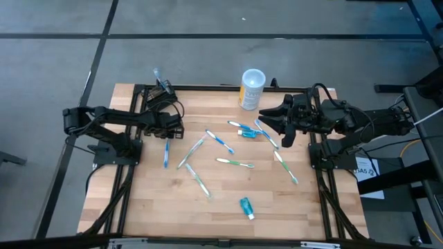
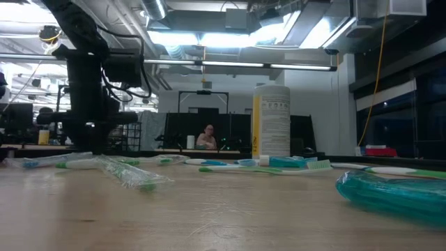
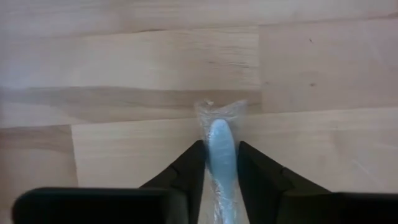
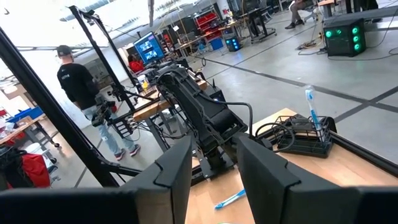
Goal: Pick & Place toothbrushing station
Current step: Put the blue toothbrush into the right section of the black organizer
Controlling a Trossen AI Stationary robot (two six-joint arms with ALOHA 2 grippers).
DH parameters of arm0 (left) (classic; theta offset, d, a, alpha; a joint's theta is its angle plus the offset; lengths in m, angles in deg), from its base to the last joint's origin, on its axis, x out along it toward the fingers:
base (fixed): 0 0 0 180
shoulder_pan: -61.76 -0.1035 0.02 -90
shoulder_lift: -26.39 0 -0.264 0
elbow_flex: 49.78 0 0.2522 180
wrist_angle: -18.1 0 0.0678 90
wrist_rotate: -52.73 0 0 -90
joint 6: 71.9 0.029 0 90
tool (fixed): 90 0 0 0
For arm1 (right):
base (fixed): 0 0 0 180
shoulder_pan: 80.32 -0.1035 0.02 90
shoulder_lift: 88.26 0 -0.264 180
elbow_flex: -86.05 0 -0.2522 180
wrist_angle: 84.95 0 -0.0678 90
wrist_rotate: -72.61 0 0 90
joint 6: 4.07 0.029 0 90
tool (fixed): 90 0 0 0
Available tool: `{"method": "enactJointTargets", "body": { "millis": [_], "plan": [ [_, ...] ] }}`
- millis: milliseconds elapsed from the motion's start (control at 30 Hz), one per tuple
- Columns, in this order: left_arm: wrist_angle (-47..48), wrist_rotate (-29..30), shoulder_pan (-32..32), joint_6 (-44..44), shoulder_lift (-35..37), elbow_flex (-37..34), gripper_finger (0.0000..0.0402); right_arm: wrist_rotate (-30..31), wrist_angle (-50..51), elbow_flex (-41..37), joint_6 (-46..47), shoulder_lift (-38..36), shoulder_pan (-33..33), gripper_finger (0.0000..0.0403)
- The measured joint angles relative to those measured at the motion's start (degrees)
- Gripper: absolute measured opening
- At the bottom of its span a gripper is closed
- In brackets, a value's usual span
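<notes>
While seven toothbrushes lie loose — one cup, one station

Worktop: pale wood planks. Cup: white, yellow band. Holder block: black. Toothbrushes: blue, green, clear-wrapped. Arms: dark.
</notes>
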Motion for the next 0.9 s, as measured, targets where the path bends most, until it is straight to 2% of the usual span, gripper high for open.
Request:
{"method": "enactJointTargets", "body": {
  "millis": [167, 333, 467, 633, 900],
  "plan": [
    [-1.30, 0.28, 0.02, -0.70, 0.00, 0.00, 0.0048, 0.00, 0.01, 0.00, 0.13, 0.00, 0.00, 0.0130],
    [-4.92, 0.26, 0.88, -1.08, 1.88, 0.00, 0.0053, 0.00, 0.00, 0.00, 0.39, 0.00, 0.00, 0.0130],
    [-8.35, 2.69, 1.75, -3.41, 6.56, 0.00, 0.0056, 0.00, 0.01, 0.00, 0.42, 0.00, 0.00, 0.0130],
    [-13.93, 10.63, 2.03, -1.43, 15.05, 0.00, 0.0057, 0.41, 0.09, 0.00, 0.38, 0.01, 0.00, 0.0130],
    [-19.22, 30.94, 1.97, 7.93, 28.80, 0.04, 0.0051, 0.54, 0.18, 0.00, 0.04, 0.02, 0.00, 0.0130]
  ]
}}
